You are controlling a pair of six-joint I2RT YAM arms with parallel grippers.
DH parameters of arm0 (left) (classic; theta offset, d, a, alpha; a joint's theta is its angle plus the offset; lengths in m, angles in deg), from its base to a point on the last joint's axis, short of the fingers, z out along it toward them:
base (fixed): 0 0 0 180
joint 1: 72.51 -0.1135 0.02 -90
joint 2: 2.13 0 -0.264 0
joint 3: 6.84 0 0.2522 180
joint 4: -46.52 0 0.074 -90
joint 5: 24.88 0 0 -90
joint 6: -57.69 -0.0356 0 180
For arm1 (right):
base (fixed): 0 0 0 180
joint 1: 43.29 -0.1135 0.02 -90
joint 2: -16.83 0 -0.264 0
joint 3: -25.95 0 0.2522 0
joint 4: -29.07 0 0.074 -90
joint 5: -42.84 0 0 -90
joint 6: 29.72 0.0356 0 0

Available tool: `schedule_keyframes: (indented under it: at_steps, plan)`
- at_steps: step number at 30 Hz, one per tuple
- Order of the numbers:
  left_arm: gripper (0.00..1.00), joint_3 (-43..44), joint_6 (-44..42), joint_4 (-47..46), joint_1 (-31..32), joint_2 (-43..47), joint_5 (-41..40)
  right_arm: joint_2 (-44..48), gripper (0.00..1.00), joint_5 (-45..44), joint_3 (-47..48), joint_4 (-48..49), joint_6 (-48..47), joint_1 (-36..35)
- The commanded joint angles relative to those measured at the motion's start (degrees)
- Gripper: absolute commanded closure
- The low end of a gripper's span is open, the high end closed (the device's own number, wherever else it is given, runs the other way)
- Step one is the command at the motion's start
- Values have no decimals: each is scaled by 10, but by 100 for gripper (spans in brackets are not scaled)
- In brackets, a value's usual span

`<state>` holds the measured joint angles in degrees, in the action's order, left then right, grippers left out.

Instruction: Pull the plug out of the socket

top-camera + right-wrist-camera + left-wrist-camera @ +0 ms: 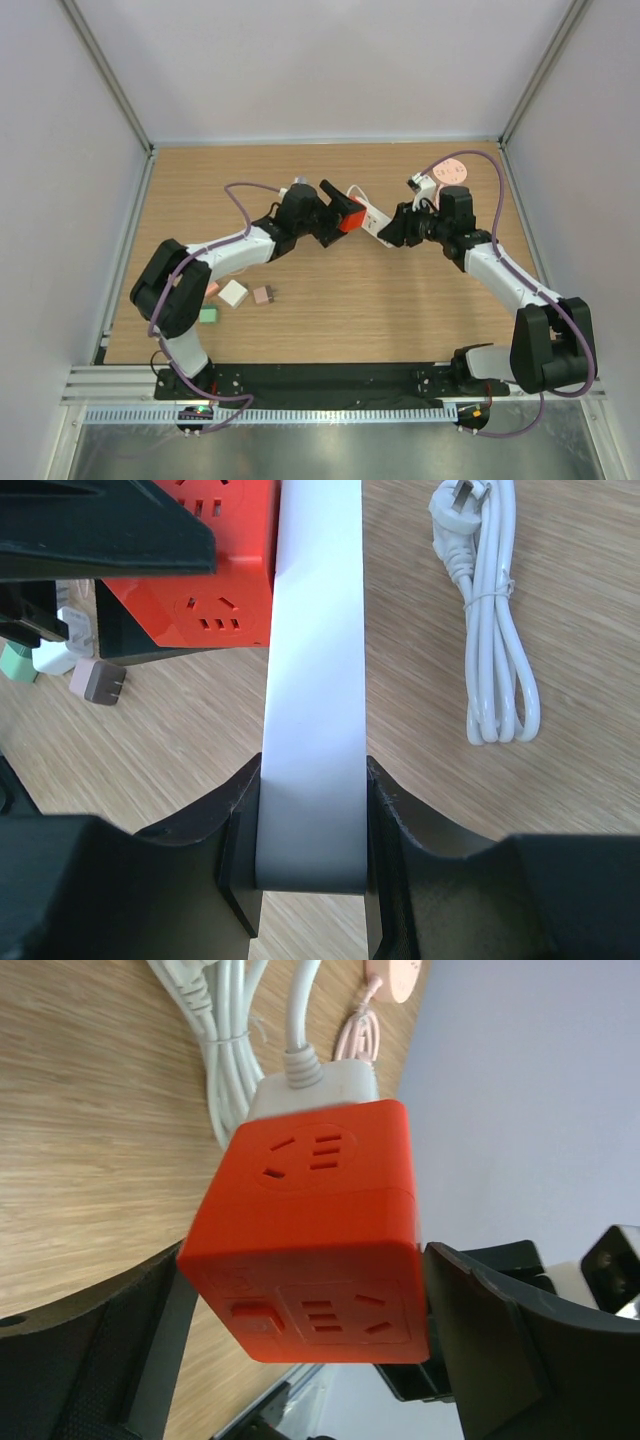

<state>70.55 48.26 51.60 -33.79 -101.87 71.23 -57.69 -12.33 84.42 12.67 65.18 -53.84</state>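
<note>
The orange cube plug [348,221] hangs above the table's middle, still seated in the white socket strip. My left gripper [342,216] stands open around the plug [310,1240]; one finger [470,1330] lies against its side and the other finger [150,1340] sits close to the opposite edge. The socket strip shows behind the cube in the left wrist view. My right gripper [392,230] is shut on the socket strip, both pads pressed on its long white body, and the plug [200,580] lies just beyond it.
A coiled white cable [495,630] lies on the wood beside the right arm, near a pink round tag [453,170]. Small adapters, white [233,293], brown [263,295] and green [208,314], rest by the left arm's elbow. Grey walls enclose the table.
</note>
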Motion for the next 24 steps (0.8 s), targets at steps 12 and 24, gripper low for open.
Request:
schedule_keyframes:
  at_steps: [12, 24]
  plan:
    - [60, -30, 85, -118, 0, 32, -56, -2, 99, -47, 16, 78, 16, -25]
    - [100, -66, 125, -303, -15, 17, -63, -39, 90, 28, 24, 71, 18, -30]
